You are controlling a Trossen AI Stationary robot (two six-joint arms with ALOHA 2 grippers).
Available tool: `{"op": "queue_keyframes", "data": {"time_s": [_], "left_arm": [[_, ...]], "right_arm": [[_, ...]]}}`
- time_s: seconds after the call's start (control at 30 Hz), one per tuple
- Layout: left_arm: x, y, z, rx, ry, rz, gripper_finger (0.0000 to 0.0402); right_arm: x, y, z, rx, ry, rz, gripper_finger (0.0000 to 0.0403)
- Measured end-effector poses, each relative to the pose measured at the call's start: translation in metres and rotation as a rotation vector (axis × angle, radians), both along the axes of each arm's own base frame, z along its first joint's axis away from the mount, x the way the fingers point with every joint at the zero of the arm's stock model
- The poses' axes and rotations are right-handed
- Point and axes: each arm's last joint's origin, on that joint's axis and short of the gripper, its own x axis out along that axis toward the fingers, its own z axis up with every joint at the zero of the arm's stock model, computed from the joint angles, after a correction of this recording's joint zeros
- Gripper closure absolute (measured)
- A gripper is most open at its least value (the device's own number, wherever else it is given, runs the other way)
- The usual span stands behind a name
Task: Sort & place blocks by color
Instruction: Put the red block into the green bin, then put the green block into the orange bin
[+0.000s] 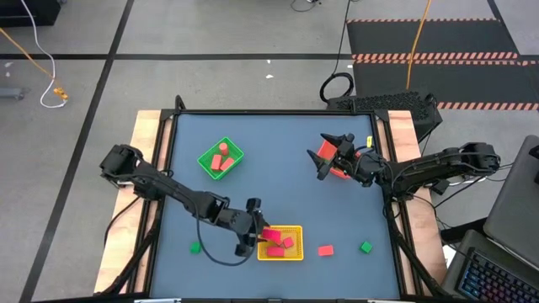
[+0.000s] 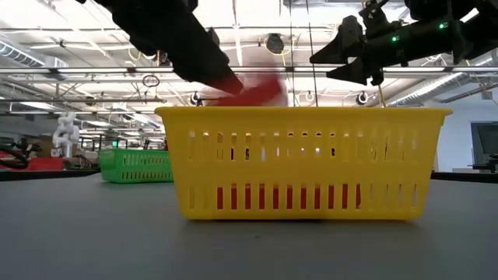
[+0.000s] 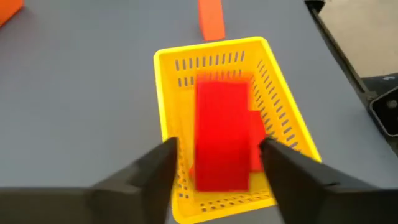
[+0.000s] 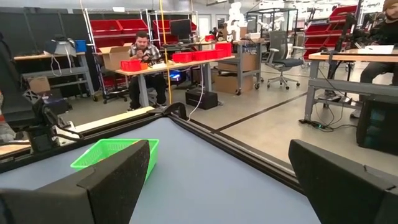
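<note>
My left gripper [image 1: 250, 227] [image 3: 217, 158] hangs open just above the yellow tray [image 1: 295, 229] [image 3: 165, 62] [image 2: 303, 117]. A crimson block [image 3: 221, 137] [image 2: 257, 89] shows blurred in the gap between the fingers, touching neither, above the tray's rim. More red and pink blocks [image 1: 282, 244] lie in that tray. My right gripper [image 1: 324, 158] [image 4: 217, 180] [image 2: 342, 50] is open, raised over the red tray [image 1: 337, 168] and touching nothing. Three salmon blocks [image 1: 221, 158] sit in the green tray [image 1: 232, 151]. On the table lie two green blocks [image 1: 195, 247] [image 1: 365, 247] and a salmon one [image 1: 326, 250] [image 3: 211, 18].
The green tray [image 2: 136, 165] [image 4: 115, 152] stands toward the far left, the red tray toward the far right, and the yellow tray near the front edge. Bare grey table [image 1: 278, 177] lies between them. A person sits at a bench in the room beyond.
</note>
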Motion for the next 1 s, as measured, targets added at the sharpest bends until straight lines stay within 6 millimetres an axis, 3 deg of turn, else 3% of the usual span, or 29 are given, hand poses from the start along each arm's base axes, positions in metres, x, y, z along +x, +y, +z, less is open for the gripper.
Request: {"op": "queue_keyframes", "data": {"time_s": [0.17, 0.33, 0.57, 0.77, 1.0], "left_arm": [[0.000, 0.000, 0.000, -0.012, 0.006, 0.011, 0.0069], [-0.003, 0.001, 0.003, -0.016, 0.013, 0.014, 0.0048], [-0.023, 0.010, 0.015, -0.004, 0.124, 0.086, 0.0087], [-0.056, 0.018, 0.012, -0.002, 0.415, 0.244, 0.0134], [-0.094, -0.001, 0.004, -0.026, 0.744, 0.281, 0.0162]], "right_arm": [[0.000, 0.000, 0.000, 0.003, -0.002, 0.002, 0.0026], [0.000, 0.000, 0.000, 0.003, 0.001, 0.003, 0.0026], [0.000, 0.000, -0.001, 0.002, 0.007, 0.003, 0.0026], [0.000, 0.000, -0.002, 0.003, 0.016, 0.003, 0.0026], [0.000, 0.000, -0.002, 0.003, 0.015, 0.003, 0.0026]]}}
